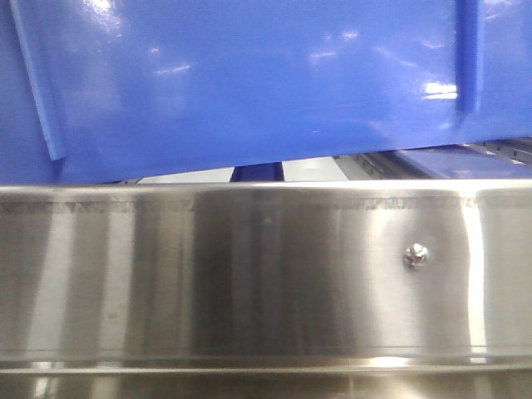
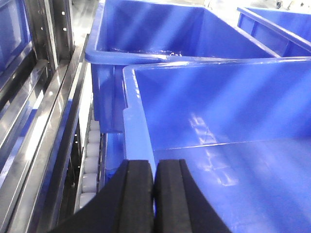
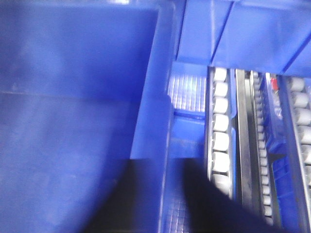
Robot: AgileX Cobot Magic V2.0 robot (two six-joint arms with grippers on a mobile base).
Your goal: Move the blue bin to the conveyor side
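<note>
Right between the two arms: the blue bin (image 2: 218, 145), up on a rack of white rollers (image 3: 221, 121), just behind the shiny steel rail (image 1: 249, 274). Tilted in the front view, right end of the bottom edge higher than the left. Just behind it, another blue crate (image 2: 184, 29). Long way of the bin hard to tell from here.

On the bin's left wall, the left gripper (image 2: 154, 167), with the inside of the bin off to its right. Black pads (image 2: 141, 194) squeezed nearly together, only a thin slit between. Seems to be nipping the thin wall under the thick rim, though with the pinch itself hidden below the pads.

On the bin's right wall, the right gripper (image 3: 155, 170), with the inside of the bin off to its left. Dark blurry fingers (image 3: 209, 213) spread apart, one inside the rim and one outside. Cannot tell whether squeezing the wall or only standing around it.

Both just as near, one on each side. Roller conveyor lanes in both wrist views, but no telling which way to carry. Most likely a job for both arms together: lift, keep level, clear the rail.
</note>
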